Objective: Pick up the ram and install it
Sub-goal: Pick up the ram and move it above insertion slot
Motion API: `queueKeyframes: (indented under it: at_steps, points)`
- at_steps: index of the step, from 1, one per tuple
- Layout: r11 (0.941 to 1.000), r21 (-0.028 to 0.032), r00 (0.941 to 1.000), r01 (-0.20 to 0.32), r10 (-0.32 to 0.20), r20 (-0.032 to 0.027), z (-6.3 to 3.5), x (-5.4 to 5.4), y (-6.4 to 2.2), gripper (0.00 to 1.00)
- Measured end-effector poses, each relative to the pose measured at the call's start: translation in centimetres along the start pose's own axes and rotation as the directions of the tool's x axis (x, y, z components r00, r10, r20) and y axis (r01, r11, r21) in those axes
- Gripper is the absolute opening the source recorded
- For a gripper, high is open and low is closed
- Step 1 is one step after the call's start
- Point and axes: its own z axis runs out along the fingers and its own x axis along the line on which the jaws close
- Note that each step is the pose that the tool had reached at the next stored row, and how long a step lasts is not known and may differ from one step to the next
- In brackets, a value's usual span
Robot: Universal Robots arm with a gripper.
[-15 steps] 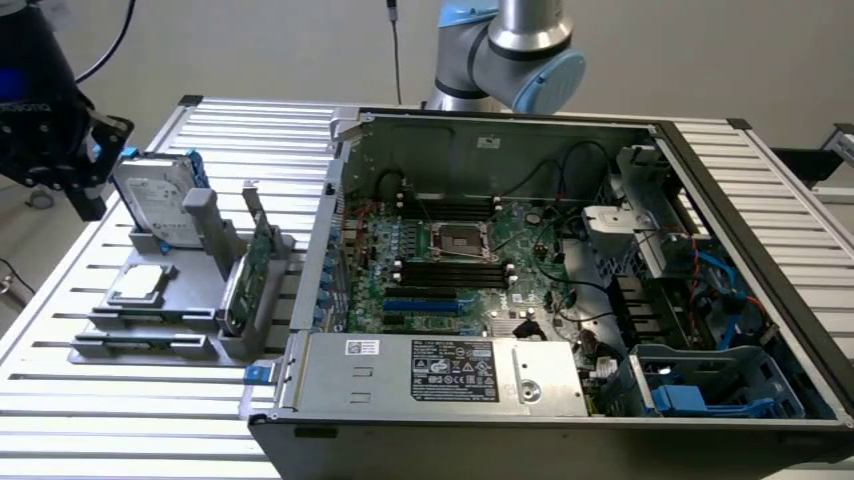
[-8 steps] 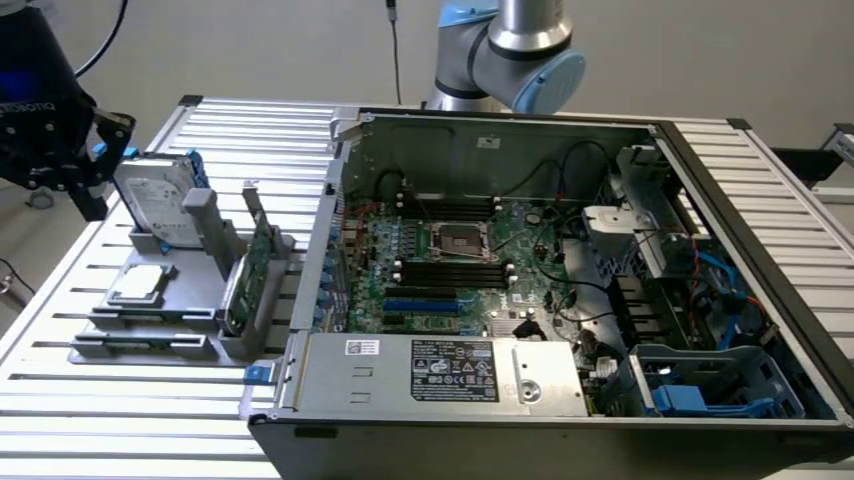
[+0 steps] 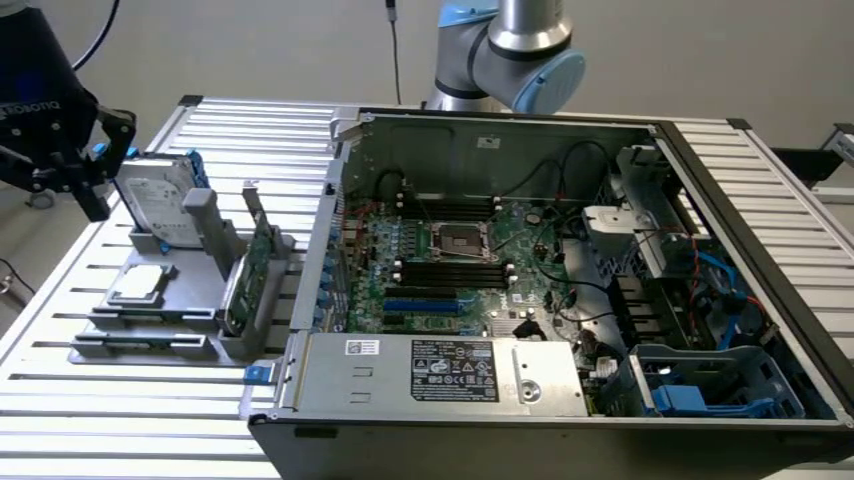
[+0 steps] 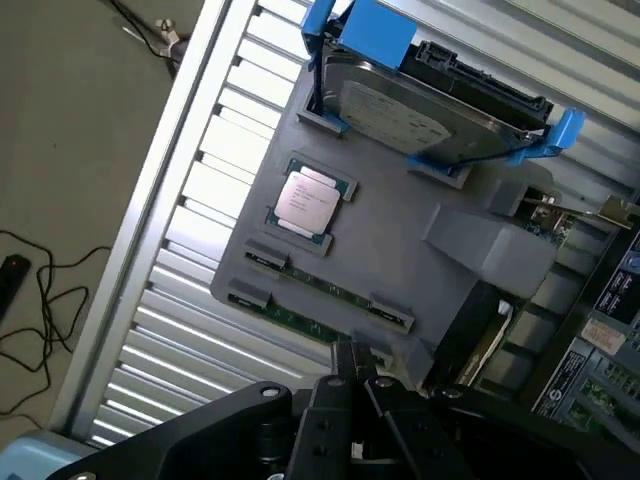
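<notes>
The ram (image 4: 318,284) is a thin green stick lying on edge in a slot along the border of the grey holder (image 4: 400,250); a second green stick (image 4: 300,320) lies in the slot beside it. In the exterior view those slots (image 3: 138,332) are at the holder's near end. My black gripper (image 3: 91,203) hangs high over the table's left part, on the near side of the hard drive, well above the holder. In the wrist view its fingers (image 4: 352,358) are pressed together, shut on nothing.
The holder also carries a silver hard drive with blue rails (image 3: 158,195), a CPU chip (image 3: 142,283) and an upright green expansion card (image 3: 247,280). The open computer case (image 3: 561,290) fills the exterior view's right, its motherboard showing black memory slots (image 3: 451,270).
</notes>
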Motion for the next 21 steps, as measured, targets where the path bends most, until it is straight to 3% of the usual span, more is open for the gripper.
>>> queueKeyframes:
  at_steps: [6, 11, 16, 21]
  points:
    - [0.9941, 0.0009, 0.9940, 0.109, -0.109, 0.0089, 0.07, 0.00, 0.00, 0.11]
    - [0.9802, 0.0024, 0.9801, 0.198, -0.198, 0.0162, 0.13, 0.00, 0.01, 0.11]
    - [0.9581, 0.0046, 0.9578, 0.286, -0.286, 0.0235, 0.21, 0.00, 0.02, 0.11]
    - [0.9284, 0.0074, 0.9279, 0.371, -0.371, 0.0303, 0.29, 0.00, 0.02, 0.11]
